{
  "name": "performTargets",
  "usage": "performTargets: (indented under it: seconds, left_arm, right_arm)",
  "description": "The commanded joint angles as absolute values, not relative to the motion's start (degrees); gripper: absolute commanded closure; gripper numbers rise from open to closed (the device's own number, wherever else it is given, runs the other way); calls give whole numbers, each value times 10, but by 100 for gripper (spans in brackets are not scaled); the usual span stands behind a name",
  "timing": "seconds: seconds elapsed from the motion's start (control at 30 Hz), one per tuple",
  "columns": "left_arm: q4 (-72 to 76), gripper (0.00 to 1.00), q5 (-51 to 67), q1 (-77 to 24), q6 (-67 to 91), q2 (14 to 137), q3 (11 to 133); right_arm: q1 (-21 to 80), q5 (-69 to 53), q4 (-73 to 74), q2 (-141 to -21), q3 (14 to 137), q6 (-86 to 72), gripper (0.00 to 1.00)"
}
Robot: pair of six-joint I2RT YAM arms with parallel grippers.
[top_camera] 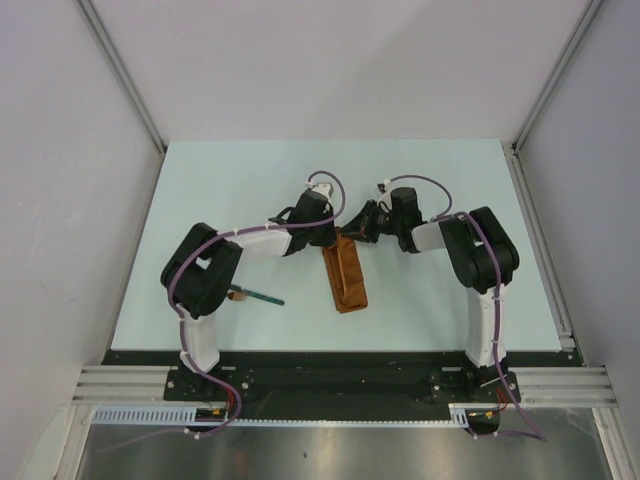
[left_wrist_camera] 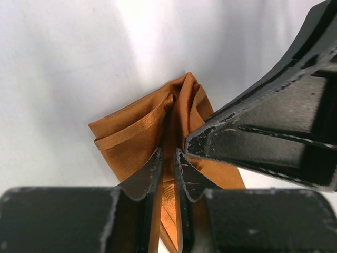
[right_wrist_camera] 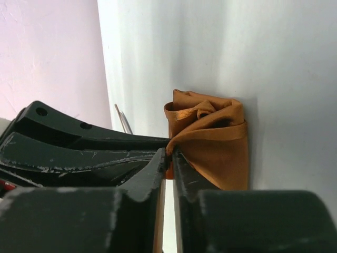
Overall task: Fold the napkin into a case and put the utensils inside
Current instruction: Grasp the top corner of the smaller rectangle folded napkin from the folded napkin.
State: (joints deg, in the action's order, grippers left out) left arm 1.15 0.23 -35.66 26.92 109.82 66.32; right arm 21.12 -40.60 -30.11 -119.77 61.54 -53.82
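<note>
folding looks mostly done: the napkin (top_camera: 346,278) lies as a narrow layered strip, its bunched end pinched in both the left pincer (left_wrist_camera: 168,155) and the right pincer (right_wrist_camera: 169,153), while the utensils (top_camera: 258,296) wait to the left of the napkin, not yet inside.

Cannot make out utensils (top_camera: 258,296) (tiny, partly under left arm (top_camera: 200,272)); cannot see case (top_camera: 347,282) far end beneath left gripper (top_camera: 332,238), right gripper (top_camera: 352,232).
</note>
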Motion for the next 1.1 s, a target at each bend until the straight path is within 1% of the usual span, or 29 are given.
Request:
performTargets:
  seconds: [0.0, 0.03, 0.1, 0.13, 0.2, 0.3, 0.53, 0.7, 0.77, 0.87, 1.07]
  left_arm:
    - [21, 80, 4, -364, 261, 1048, 657]
    - [24, 76, 2, -363, 259, 1039, 654]
    - [23, 71, -22, -363, 251, 1017, 652]
    - [19, 66, -28, -363, 246, 1014, 656]
    - [-13, 63, -55, -364, 230, 1026, 681]
    - [-37, 60, -61, -363, 213, 1048, 701]
    - [-28, 62, -69, -369, 191, 1078, 698]
    - [-34, 58, -111, -395, 166, 1093, 716]
    - [-46, 57, -149, -405, 163, 1102, 727]
    - [-50, 57, -161, -410, 163, 1107, 732]
    - [-51, 61, -202, -422, 154, 1119, 742]
  right_arm:
    - [214, -411, -328, -1208, 625, -545, 93]
    - [213, -410, -327, -1208, 624, -543, 100]
    - [210, -413, -327, -1208, 620, -543, 100]
    - [208, -412, -330, -1205, 611, -544, 100]
    - [205, -412, -336, -1201, 605, -547, 100]
    - [201, -416, -343, -1193, 594, -550, 100]
    - [196, -424, -340, -1181, 584, -548, 100]
    - [195, -427, -348, -1182, 581, -553, 100]
    - [195, -428, -351, -1184, 582, -554, 100]
    - [195, -428, -352, -1185, 582, -554, 100]
    - [196, -429, -354, -1187, 583, -555, 100]
